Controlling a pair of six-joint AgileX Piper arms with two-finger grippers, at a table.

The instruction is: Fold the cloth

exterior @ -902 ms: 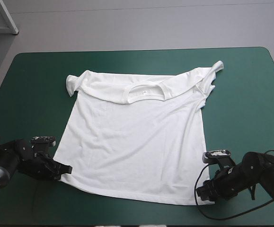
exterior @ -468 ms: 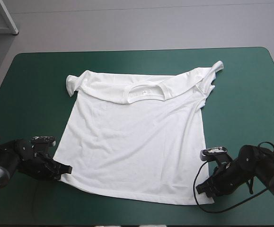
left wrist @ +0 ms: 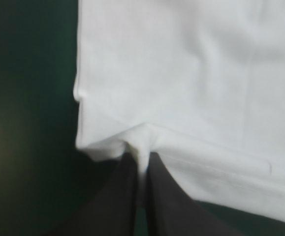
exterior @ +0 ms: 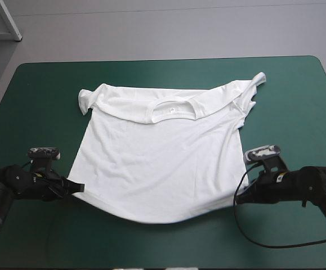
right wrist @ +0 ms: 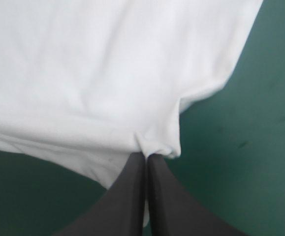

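On the teal-green worktop, a white short-sleeved T-shirt lies spread; black left fingers and right fingers each pinch a raised hem corner.

In the high view the T-shirt had its near hem sagging between the two grippers; its edge could be traced there. The collar label was too small to read. In both wrist views the T-shirt ran past the picture edges, and the fabric pinched inside the left gripper and the right gripper was hidden (only a small fold showed at the fingertips).
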